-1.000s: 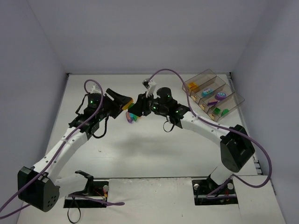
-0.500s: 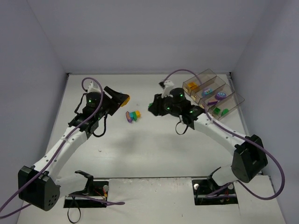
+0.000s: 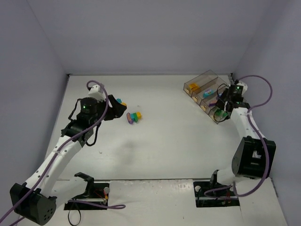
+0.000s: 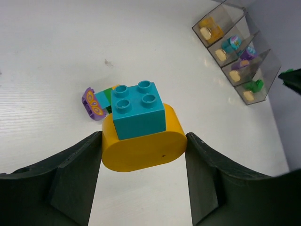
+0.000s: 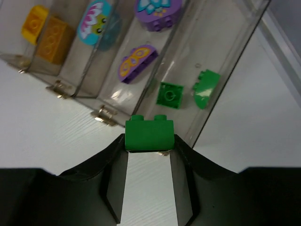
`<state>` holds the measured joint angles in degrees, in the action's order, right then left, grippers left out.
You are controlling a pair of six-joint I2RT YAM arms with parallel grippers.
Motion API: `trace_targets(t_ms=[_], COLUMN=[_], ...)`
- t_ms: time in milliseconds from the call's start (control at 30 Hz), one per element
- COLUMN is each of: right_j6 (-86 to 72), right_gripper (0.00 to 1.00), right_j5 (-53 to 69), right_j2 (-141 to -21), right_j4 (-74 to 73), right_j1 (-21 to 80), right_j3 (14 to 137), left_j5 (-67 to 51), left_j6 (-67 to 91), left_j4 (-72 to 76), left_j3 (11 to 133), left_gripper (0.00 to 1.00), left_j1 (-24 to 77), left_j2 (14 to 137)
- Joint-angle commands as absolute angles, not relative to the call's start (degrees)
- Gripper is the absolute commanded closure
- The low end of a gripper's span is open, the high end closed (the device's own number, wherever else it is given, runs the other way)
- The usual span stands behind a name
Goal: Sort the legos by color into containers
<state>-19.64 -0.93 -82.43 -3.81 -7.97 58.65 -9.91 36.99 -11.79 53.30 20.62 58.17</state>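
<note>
My left gripper [image 3: 120, 104] is shut on a rounded yellow-orange lego [image 4: 143, 149] with a teal lego [image 4: 139, 109] stuck on top, held above the table. Beyond it lies a small pile: a purple lego [image 4: 92, 103], a green one [image 4: 109, 92], and in the top view the same pile [image 3: 134, 116]. My right gripper [image 5: 149, 141] is shut on a green lego [image 5: 149, 135] at the near end of the containers [image 5: 240, 54]. The four bins hold orange legos [image 5: 47, 30], a teal piece [image 5: 96, 21], purple pieces [image 5: 136, 63] and green ones [image 5: 170, 94].
The containers [image 3: 209, 73] stand at the back right, close to the right wall. Purple cables loop over both arms [image 3: 256, 80]. The arm mounts [image 3: 89, 197] sit at the near edge. The tray [image 4: 265, 75] shows far right in the left wrist view.
My right arm has swung from the pile in the middle over to the tray at the right, carrying the green lego. My left gripper has drawn back slightly with its orange and teal piece.
</note>
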Motion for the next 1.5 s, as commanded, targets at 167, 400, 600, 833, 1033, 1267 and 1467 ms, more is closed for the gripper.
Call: trace_targets(t_ms=[167,400,600,833,1033,1267,1467], right_j6=[-20.1,-19.6,-19.7,-18.1,-24.1,-27.6,-29.7], right_gripper=[0.94,0.51,0.32,0.32,0.34,0.36,0.35], right_j5=[-3.4,-2.0,1.8,17.7,30.3,34.7,33.9], right_j2=[-92.9,-98.4,-95.6,-85.0,-80.0,-78.9,-80.2], right_j4=[-3.3,-3.4,-4.0,-3.6,-0.7,2.8,5.6], right_j1=[-14.2,-15.6,-15.6,-5.6,11.8,26.7,34.7], right_j3=[67.1,71.6,70.7,69.6,70.2,72.2,72.8], left_j5=[-15.2,-21.3,-27.2,-32.4,-33.6,-32.3,-30.9], left_j6=[18.0,10.6,5.6,-5.2,-14.7,-19.5,-20.7], left_j4=[-12.0,-12.0,-9.8,-7.0,-6.2,-5.8,-8.0], left_j3=[52.5,51.4,51.4,49.8,49.0,48.8,50.8], left_gripper=[1.00,1.00,1.00,1.00,1.00,1.00,1.00], left_j1=[20.8,20.9,21.3,22.8,23.7,26.1,28.6], left_j2=[53.3,52.6,53.6,53.4,53.3,52.6,54.3])
